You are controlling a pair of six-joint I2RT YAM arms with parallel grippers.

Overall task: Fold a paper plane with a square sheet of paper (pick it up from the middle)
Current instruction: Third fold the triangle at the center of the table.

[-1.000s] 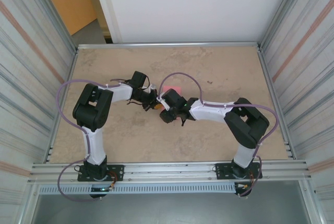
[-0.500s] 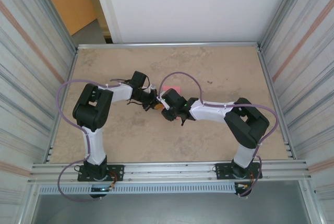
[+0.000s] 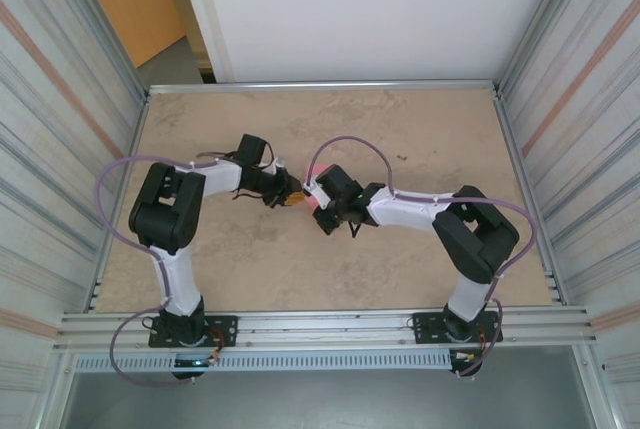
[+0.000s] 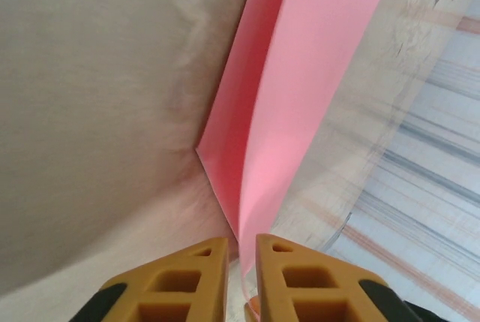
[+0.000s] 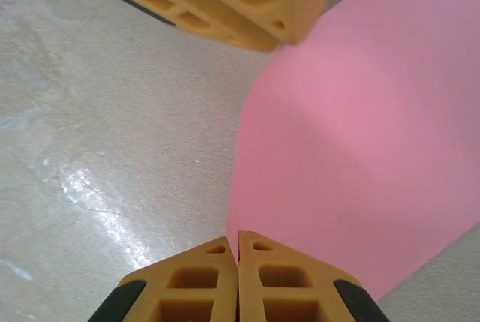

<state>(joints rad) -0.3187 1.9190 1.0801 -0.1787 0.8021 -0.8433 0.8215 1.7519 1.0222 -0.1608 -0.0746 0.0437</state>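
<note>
The table (image 3: 420,129) is viewed from above and behind the 2 arm bases (image 3: 190,334), from afar. Both wrist views are taken very close, low over its surface; the pink sheet (image 4: 300,74) is shared by them.

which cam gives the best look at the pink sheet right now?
Right wrist: the pink sheet lies broad and nearly face-on there, with its curved left edge clear. Left wrist sees the sheet at a steep angle, as a bent strip running toward the camera. Top external catches a small pink sliver beside the right arm's wrist.
</note>
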